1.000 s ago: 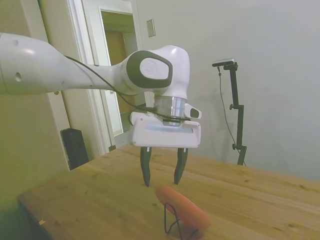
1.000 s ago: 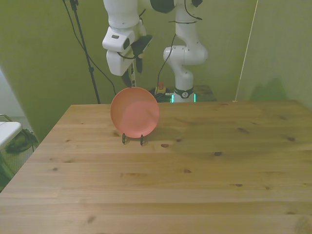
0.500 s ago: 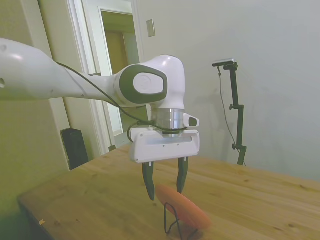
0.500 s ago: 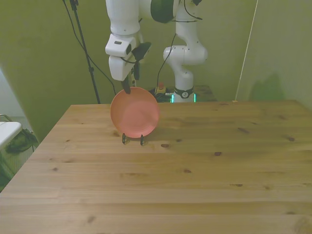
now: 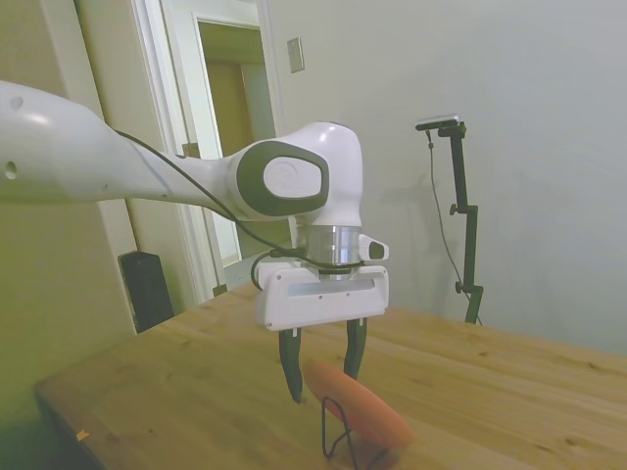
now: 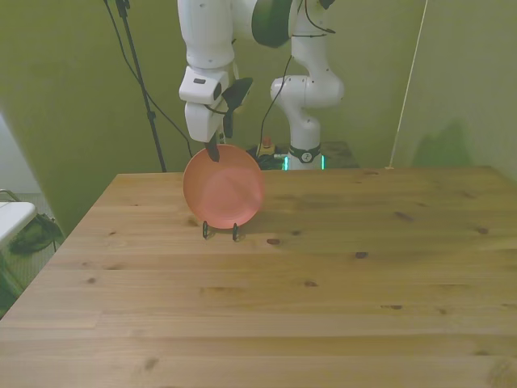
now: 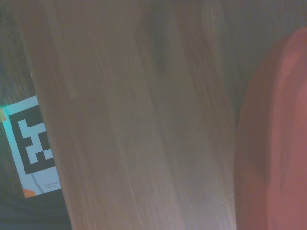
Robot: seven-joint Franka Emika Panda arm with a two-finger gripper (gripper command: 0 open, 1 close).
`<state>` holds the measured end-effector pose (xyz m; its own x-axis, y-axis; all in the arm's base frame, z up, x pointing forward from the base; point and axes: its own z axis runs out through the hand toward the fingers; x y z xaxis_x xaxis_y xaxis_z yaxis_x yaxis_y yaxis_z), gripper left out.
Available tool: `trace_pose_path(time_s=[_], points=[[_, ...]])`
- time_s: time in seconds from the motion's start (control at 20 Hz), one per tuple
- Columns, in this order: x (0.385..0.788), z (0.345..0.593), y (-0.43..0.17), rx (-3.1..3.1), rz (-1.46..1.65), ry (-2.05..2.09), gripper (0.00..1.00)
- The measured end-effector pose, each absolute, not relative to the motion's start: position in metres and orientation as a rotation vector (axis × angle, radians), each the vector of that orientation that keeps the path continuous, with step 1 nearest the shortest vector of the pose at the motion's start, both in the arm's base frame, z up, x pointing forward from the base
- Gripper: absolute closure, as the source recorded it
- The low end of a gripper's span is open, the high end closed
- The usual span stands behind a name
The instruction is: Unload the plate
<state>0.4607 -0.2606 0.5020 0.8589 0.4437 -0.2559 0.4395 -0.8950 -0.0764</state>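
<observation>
Gripper [image 5: 322, 378] spread wide, pointing down, one finger on each side of the plate's upper rim. Nothing clamped yet; visible gap between the near finger and the rim in the side view. Near fingertip [image 5: 296, 394] hanging lower, below the rim's top edge; far finger [image 5: 354, 354] partly behind the plate. From the front view, gripper [image 6: 215, 144] down at the plate's top edge, toward the front view's left of its crown, dark fingertip overlapping the rim; whether touching, cannot tell.

Plate [image 6: 223, 187] salmon-pink, round, standing on edge, face toward the front camera, leaning back slightly. Seen nearly edge-on in the side view [image 5: 358, 401], tilted. Held upright in a thin black wire rack [image 5: 338, 433], whose two small feet [image 6: 219, 231] show beneath the plate's lower edge. Rack and plate set on the wooden table [image 6: 323, 299], near its far edge and toward the front view's left.

From the wrist view, blurred: curved pink plate rim [image 7: 273, 143] beside bare table planks [image 7: 134, 124], and past the table's edge a black-and-white square marker [image 7: 32, 143] on a teal-bordered card.

White arm [image 5: 147, 166] reaching in above, wrist turned straight down over the plate. Open doorway [image 5: 230, 127] behind the arm.
</observation>
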Motion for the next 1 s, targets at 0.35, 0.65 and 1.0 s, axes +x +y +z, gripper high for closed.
trace_pose_path(time_s=[0.35,0.65,1.0], points=[[0.464,0.494,-0.275,-3.014,0.428,-0.688,1.0],[0.468,0.492,-0.29,-3.018,0.423,-0.656,1.0],[0.467,0.492,-0.295,-3.016,0.415,-0.642,1.0]])
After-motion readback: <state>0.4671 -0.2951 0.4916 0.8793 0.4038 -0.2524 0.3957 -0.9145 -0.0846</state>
